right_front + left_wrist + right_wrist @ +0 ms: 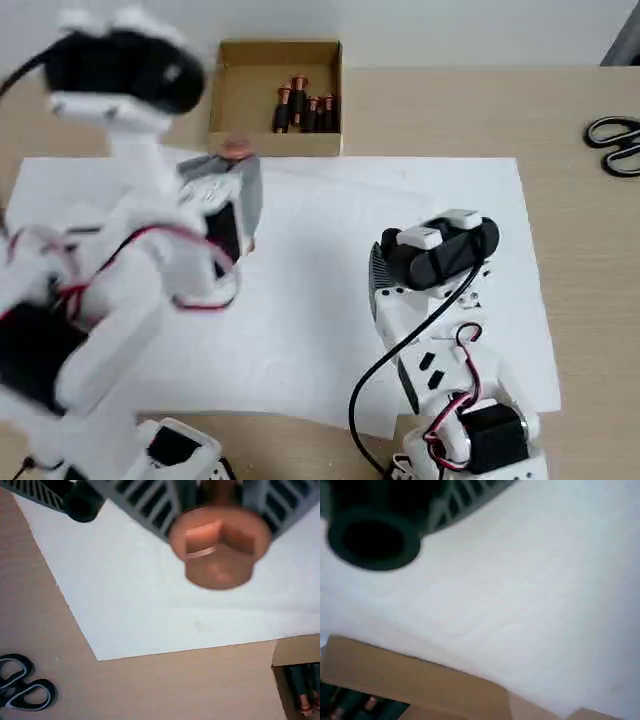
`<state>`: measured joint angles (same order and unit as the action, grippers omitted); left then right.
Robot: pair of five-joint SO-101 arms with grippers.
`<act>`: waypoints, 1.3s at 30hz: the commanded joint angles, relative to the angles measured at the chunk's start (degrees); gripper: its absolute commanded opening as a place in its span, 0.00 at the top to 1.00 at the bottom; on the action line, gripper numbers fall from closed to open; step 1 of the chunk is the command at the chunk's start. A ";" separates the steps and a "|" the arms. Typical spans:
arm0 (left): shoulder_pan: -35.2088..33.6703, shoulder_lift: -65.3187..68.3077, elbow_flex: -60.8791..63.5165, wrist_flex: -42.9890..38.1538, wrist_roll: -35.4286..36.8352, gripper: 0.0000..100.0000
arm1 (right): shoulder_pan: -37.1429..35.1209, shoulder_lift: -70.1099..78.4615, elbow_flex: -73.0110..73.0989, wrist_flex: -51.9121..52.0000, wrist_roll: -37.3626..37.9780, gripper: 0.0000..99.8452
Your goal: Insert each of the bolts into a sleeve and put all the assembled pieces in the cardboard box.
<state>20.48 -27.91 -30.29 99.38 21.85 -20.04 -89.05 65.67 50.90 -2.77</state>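
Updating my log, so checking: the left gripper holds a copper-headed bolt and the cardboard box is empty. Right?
No: the cardboard box is not empty. The high view shows several assembled pieces lying in it. The left gripper does hold a copper-headed bolt.

I see a light wooden table (585,260) running across my whole working area. A large white sheet (320,300) lies flat on it and covers the middle, with bare wood showing along the far side and at the right. The cardboard box (245,95) sits on the wood at the sheet's far edge. A pair of black-handled scissors (615,143) lies on the wood, well off to the right.
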 commanded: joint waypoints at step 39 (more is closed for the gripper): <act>9.93 -25.67 69.85 -57.23 1.23 0.99 | -12.00 -4.97 7.47 -2.15 -1.05 1.00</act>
<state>29.89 -52.09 39.43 45.14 22.64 -31.38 -93.36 73.58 50.11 -3.21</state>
